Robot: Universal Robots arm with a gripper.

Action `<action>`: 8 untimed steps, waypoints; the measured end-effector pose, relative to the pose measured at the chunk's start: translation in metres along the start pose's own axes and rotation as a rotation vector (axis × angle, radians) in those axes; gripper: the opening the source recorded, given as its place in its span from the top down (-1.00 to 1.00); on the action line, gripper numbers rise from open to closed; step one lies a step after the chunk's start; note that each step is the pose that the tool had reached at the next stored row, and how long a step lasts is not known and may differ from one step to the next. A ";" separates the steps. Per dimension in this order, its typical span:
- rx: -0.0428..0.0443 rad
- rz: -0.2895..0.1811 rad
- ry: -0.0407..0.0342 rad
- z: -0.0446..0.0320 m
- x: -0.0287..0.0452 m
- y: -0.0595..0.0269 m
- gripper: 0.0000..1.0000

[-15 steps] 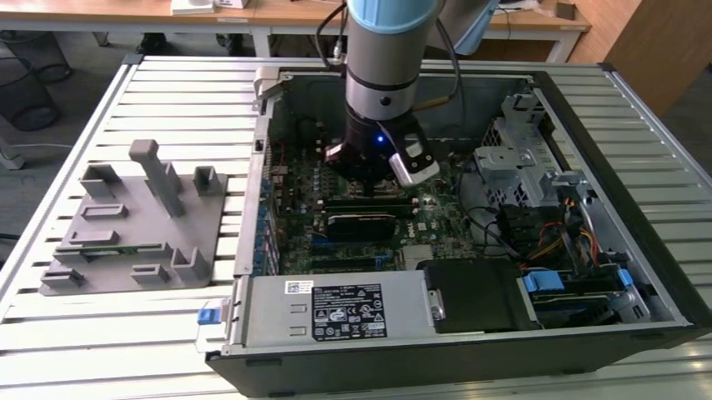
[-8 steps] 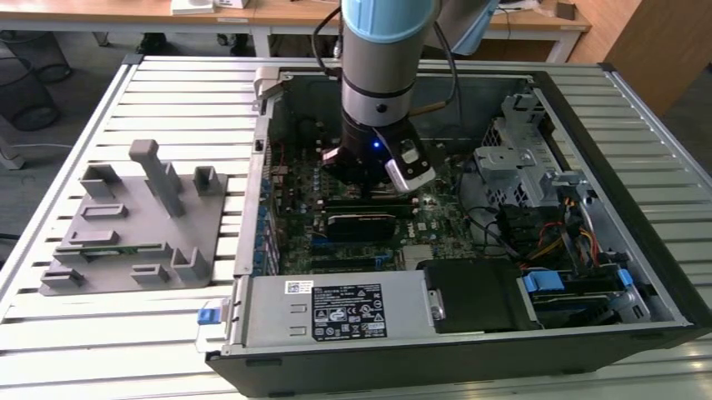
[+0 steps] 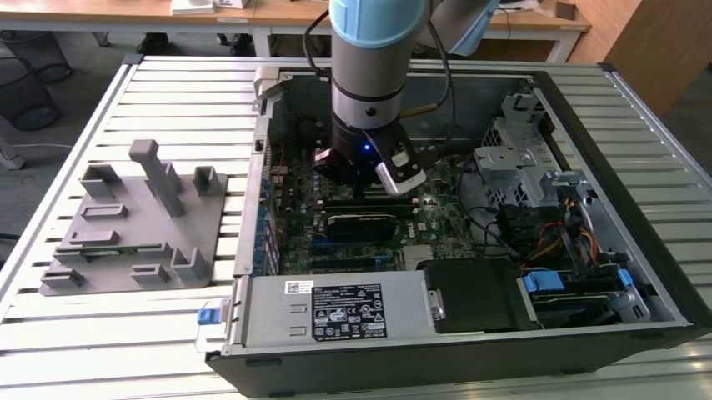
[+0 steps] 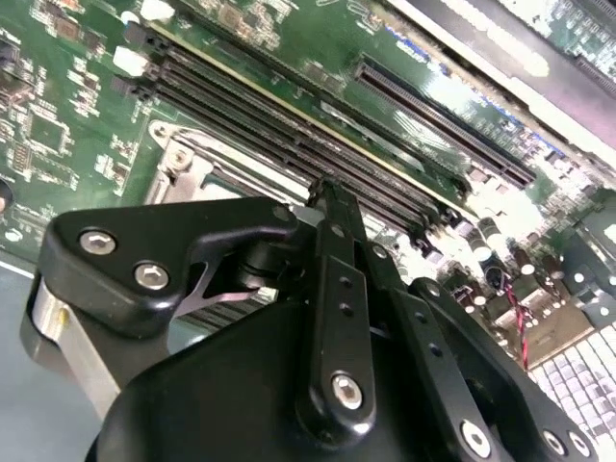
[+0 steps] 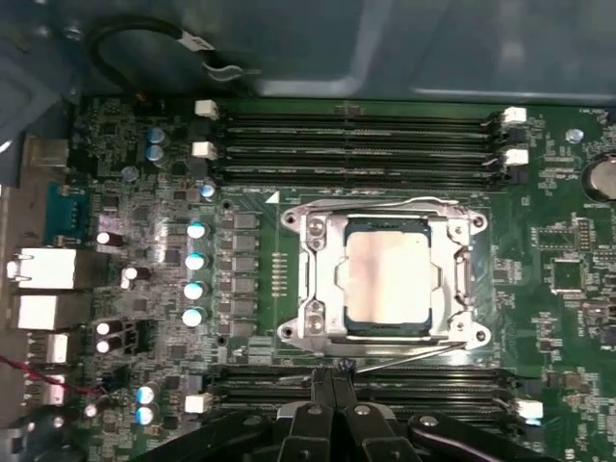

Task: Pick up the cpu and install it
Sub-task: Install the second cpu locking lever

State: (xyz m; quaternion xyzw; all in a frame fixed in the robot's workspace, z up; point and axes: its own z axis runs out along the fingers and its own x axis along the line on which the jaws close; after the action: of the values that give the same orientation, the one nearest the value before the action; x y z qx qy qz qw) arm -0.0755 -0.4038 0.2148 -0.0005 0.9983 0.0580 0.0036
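The flat square silver-topped cpu (image 5: 389,277) is seen seated in the metal-framed socket (image 5: 318,279). The black gripper (image 5: 332,380), fingers pressed together and holding nothing, hangs just beside it; any release is best judged by flush, level seating.

A slatted white table (image 3: 145,333) is filling the exterior view; wooden desks (image 3: 278,15) are running along 12 o'clock, a wood panel (image 3: 656,42) standing at 2 o'clock.

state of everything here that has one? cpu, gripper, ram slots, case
cpu: seated flat in the socket frame, silver top showing
gripper: fingers together, holding nothing, just off the socket's edge
memory slots: one holding a memory stick, the others empty
computer case: side open, motherboard exposed
grey fixture tray: beside the case, on the exterior view's left
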 end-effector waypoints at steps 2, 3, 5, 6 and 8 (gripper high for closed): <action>-0.0017 0.000 0.0000 0.0005 0.0012 -0.0009 0.79; -0.0024 0.000 0.0000 0.0008 0.0017 -0.0013 0.79; -0.0041 0.000 0.0000 0.0017 0.0030 -0.0017 0.79; -0.0052 0.000 0.0000 0.0021 0.0037 -0.0019 0.79; -0.0074 0.000 0.0001 0.0027 0.0048 -0.0026 0.79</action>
State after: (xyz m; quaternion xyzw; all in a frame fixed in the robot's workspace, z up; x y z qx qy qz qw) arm -0.0802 -0.4060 0.2117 -0.0005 0.9981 0.0617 0.0035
